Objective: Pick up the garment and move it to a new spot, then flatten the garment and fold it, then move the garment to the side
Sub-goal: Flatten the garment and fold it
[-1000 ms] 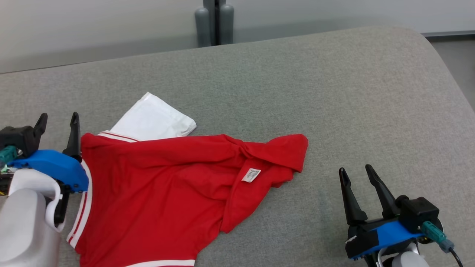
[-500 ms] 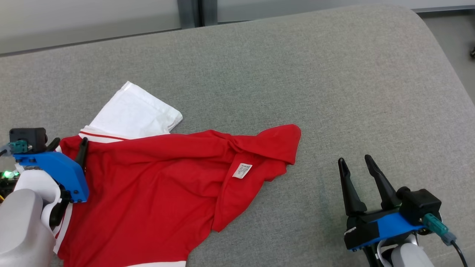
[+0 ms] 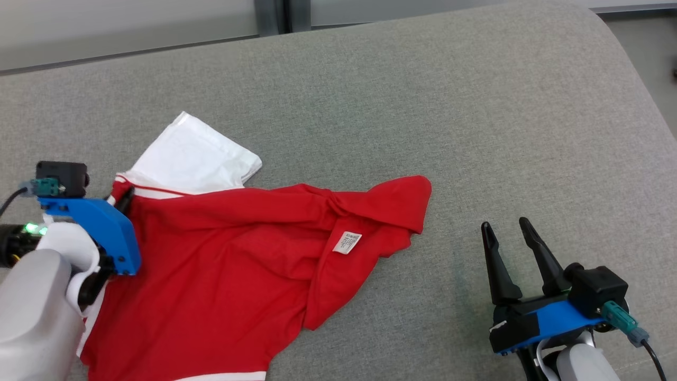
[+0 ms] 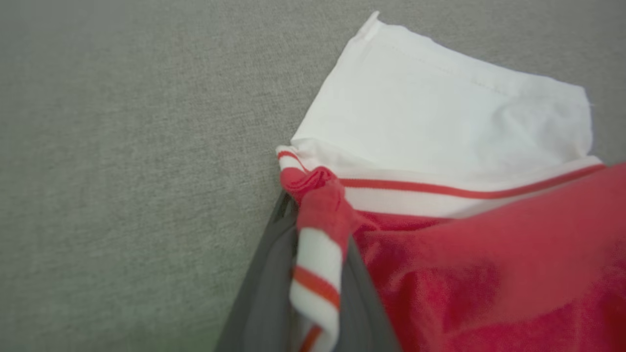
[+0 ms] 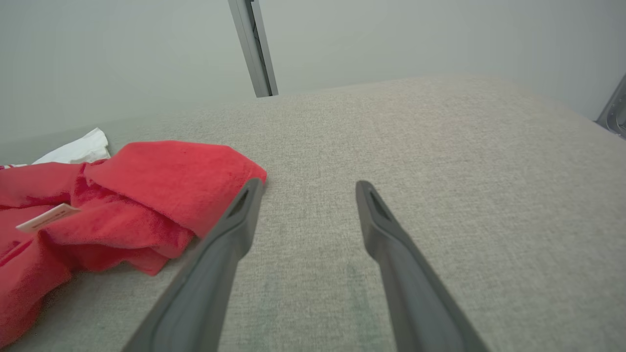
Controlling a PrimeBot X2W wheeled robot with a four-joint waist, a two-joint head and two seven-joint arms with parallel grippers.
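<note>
Left pincer (image 3: 122, 197) just clamped. A second ago its fingers stood spread beside the left edge of the red shirt (image 3: 227, 264). Half a second ago they straddled that edge. Now they're pinched nearly together on the striped trim (image 4: 315, 254) at the far-left corner, just below the white sleeve (image 3: 197, 159). Wrist view confirms it: both fingers (image 4: 264, 303) hug a bunched fold of the red-and-white band, cloth squeezed up between them. So the grip is on, but it's a thin bite on one corner only.

The red shirt hasn't gone anywhere. It lies rumpled on the left half of the grey cushion (image 3: 423, 106), collar end flopped over with the label (image 3: 347, 242) showing, right flap folded onto itself. The picture has shifted a bit; that's the head moving, not the cloth.

Right pincer (image 3: 505, 226) unchanged: wide open, nothing in it, parked over the cushion well right of the nearest flap.

My read: grasp done, lift not started. On a one-corner hold the shirt will likely trail and drag when hauled. The trim is narrow and could slip out if pulled fast. Flattening, folding and the side move are all ahead. The right pincer probably needs a second corner before any spreading works.
</note>
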